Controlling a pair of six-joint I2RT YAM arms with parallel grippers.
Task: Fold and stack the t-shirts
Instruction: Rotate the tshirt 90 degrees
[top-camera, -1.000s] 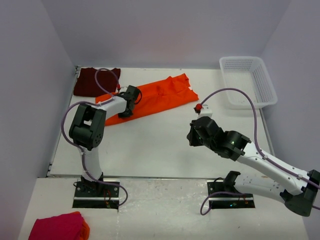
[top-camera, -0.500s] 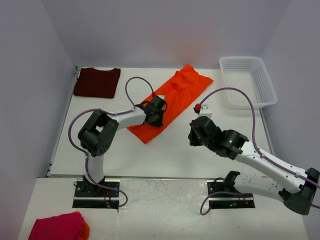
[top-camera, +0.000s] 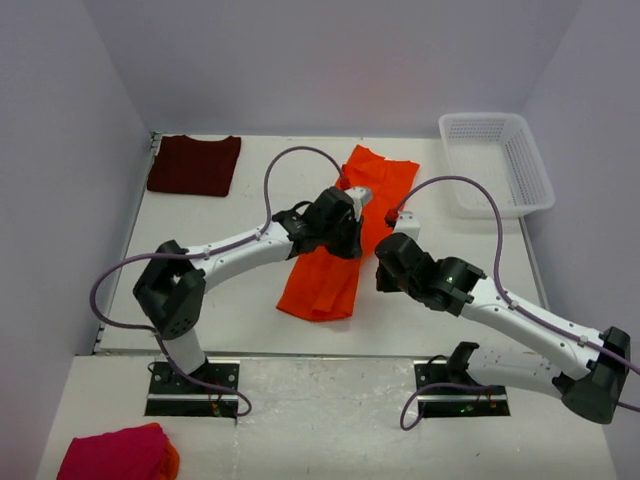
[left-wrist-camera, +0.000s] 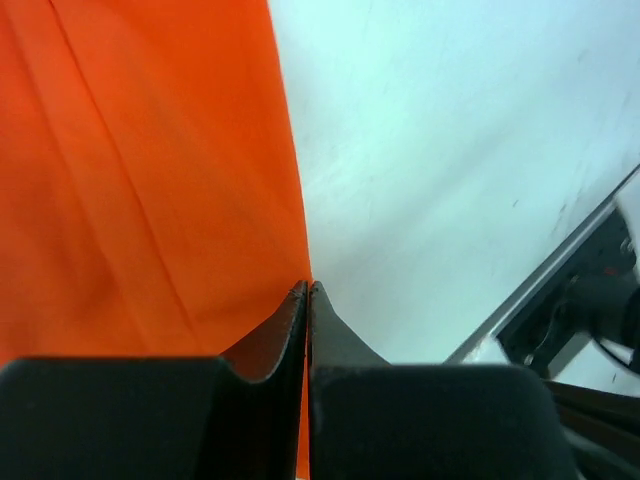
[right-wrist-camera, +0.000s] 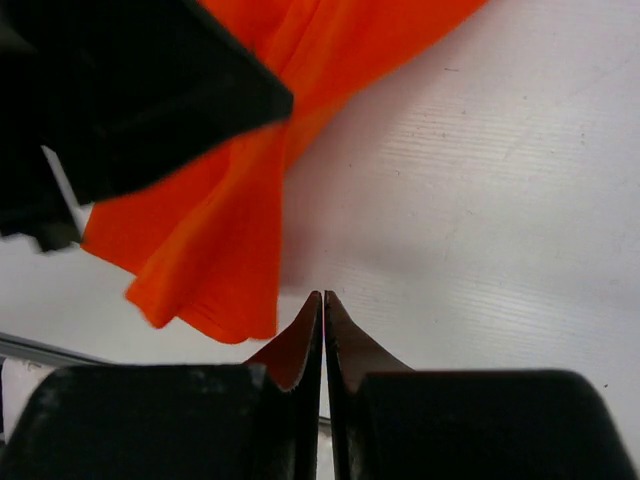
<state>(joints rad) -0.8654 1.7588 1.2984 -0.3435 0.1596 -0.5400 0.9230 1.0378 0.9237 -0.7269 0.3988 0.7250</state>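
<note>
At far left the maroon shirt lies flat in the back corner of the surface, well apart from the work. The left fingers are pressed together. In the wrist view the edge of the orange shirt runs straight into the seam between them, so they look pinched on that hem. The shirt itself lies mid-surface as a long rumpled strip running from the back toward the front, partly under the left arm. Just to its right, the right fingers are closed on nothing, well above bare surface beside the cloth. At far right stands a white basket. I judge three risks. The hold is on a thin edge only, so a quick pull could slip the hem free. The shirt is bunched, so a fold made now would trap creases. The arms also sit close, so the right one reaching in closed could shove cloth or knock the left wrist.
</note>
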